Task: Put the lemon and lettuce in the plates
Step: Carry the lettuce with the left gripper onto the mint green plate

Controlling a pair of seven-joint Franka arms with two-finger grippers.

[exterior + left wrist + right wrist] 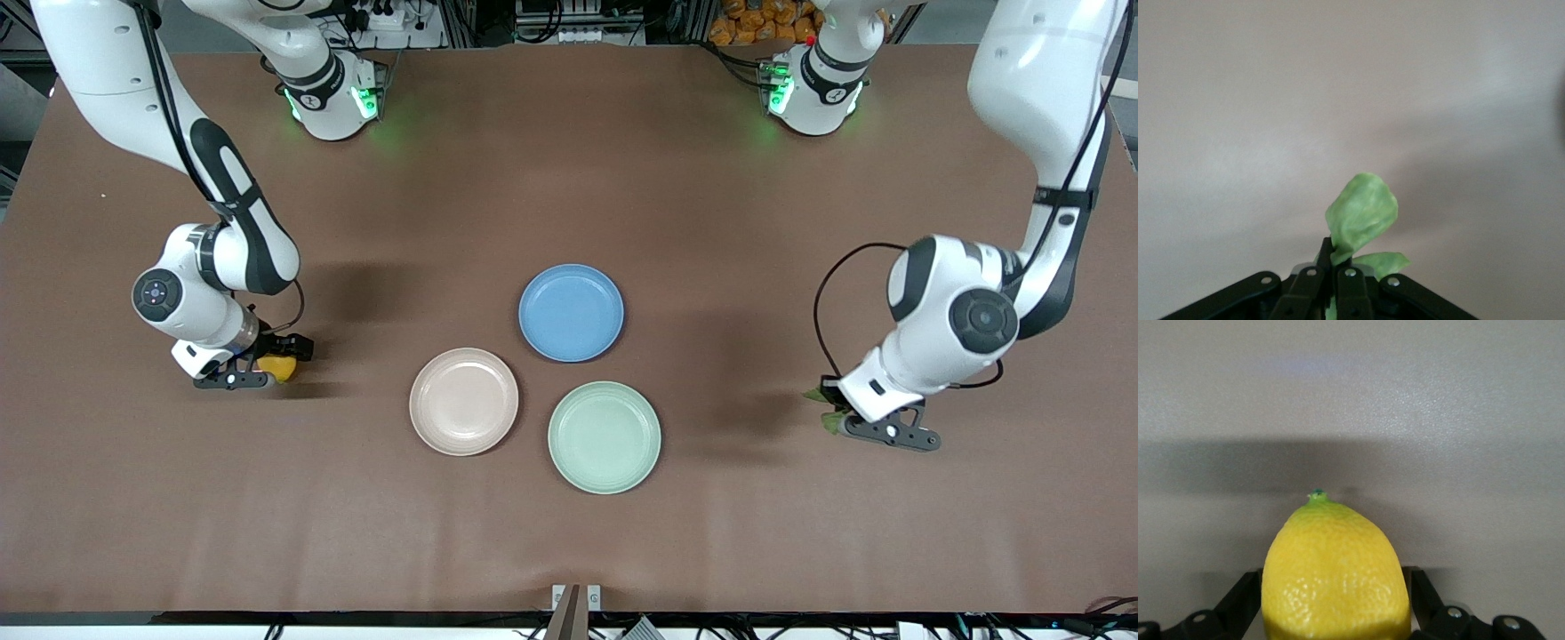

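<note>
Pale mint green plate [605, 436] sits nearest the front camera, nothing in it. Pinkish-beige plate [463, 401] lies just beside it, toward the right arm's end and slightly farther from the camera, also holding nothing. Blue plate [571, 312] lies farther still, close to both, likewise bare. All three sit between the two grippers, well apart from each.

Right gripper [258, 372] is low at the right arm's end of the table, well apart from the pinkish-beige plate. Its fingers [1238, 603] are spread fully open around the lemon [1336, 577], not yet gripping it; the pointed green-tipped end sticks out past the fingertips. In the front view the lemon [277, 367] shows as a yellow patch at the gripper's tip.

Left gripper [836, 416] is raised at the left arm's end, well apart from the mint plate. Its fingers [1313, 283] are nearly together, pinching the lettuce [1361, 217] by its base; the leaf stands out past the tips. Front view shows only green scraps of lettuce [819, 395] at the gripper.

Brown matte table [569, 178] covers the whole workspace. Along its edge farthest from the camera stand the arm bases with green lights, and past them cables and racking.
</note>
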